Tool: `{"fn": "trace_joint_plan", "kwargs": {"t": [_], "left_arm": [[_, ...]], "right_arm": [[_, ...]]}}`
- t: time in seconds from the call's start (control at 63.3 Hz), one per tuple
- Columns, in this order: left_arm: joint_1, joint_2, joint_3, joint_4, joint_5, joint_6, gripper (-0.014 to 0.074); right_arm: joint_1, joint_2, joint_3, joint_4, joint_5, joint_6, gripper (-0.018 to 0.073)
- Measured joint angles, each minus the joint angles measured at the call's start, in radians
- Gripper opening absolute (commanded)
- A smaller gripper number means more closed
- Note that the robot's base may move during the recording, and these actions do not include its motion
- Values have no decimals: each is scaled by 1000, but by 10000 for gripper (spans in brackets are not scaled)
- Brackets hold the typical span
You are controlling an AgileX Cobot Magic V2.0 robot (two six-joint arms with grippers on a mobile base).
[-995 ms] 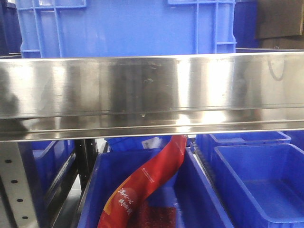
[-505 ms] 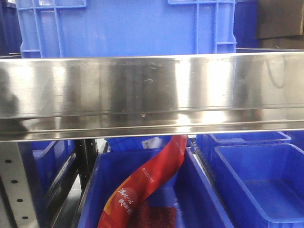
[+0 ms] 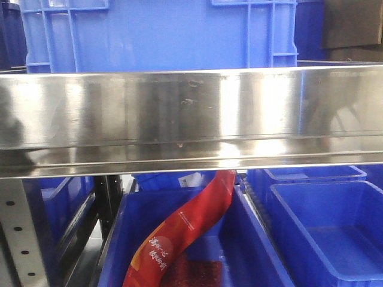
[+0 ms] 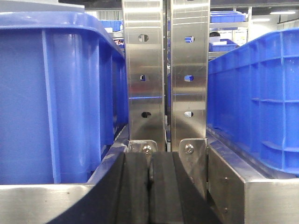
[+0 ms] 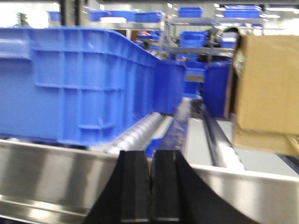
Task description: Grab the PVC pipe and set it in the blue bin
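Note:
The PVC pipe is out of view in all three views. Several blue bins show: a large one [image 3: 161, 36] on the steel shelf, one below [image 3: 251, 251] holding a red bag, and another [image 3: 326, 230] at the lower right. My left gripper [image 4: 150, 161] is shut with nothing between its black fingers, facing two steel uprights [image 4: 166, 70] between a blue bin [image 4: 51, 98] and another bin [image 4: 259, 98]. My right gripper [image 5: 152, 161] is also shut and holds nothing, just before a steel shelf rail [image 5: 51, 170] with a blue bin [image 5: 79, 79] behind it.
A wide steel shelf beam [image 3: 191, 116] crosses the front view. A long red bag [image 3: 185, 230] lies in the lower middle bin. A cardboard box [image 5: 266, 88] stands at the right of the right wrist view, beside a roller track [image 5: 140, 130].
The bins, the beam and the red bag have not moved. Only the reflections at the right of the steel beam have shifted.

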Motion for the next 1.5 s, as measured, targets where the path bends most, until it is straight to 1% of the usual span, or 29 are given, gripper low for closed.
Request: {"fn": "trace_joint_plan", "kwargs": {"t": [0.142, 0.569, 0.79, 0.9, 1.058, 1.2, 1.358, 1.5], "left_arm": [[0, 0, 0, 0, 0, 0, -111], [0, 0, 0, 0, 0, 0, -111], [0, 0, 0, 0, 0, 0, -111], [0, 0, 0, 0, 0, 0, -111], [0, 0, 0, 0, 0, 0, -111], [0, 0, 0, 0, 0, 0, -111], [0, 0, 0, 0, 0, 0, -111], [0, 0, 0, 0, 0, 0, -111]], "right_arm": [[-64, 0, 14, -2, 3, 4, -169], [-183, 0, 24, -2, 13, 4, -169], [-205, 0, 24, -12, 25, 4, -169], [-231, 0, 24, -34, 33, 6, -169], [-264, 0, 24, -40, 33, 6, -169], [-267, 0, 24, -40, 22, 8, -169], [-267, 0, 24, -5, 8, 8, -169], [-267, 0, 24, 1, 6, 8, -169]]}}
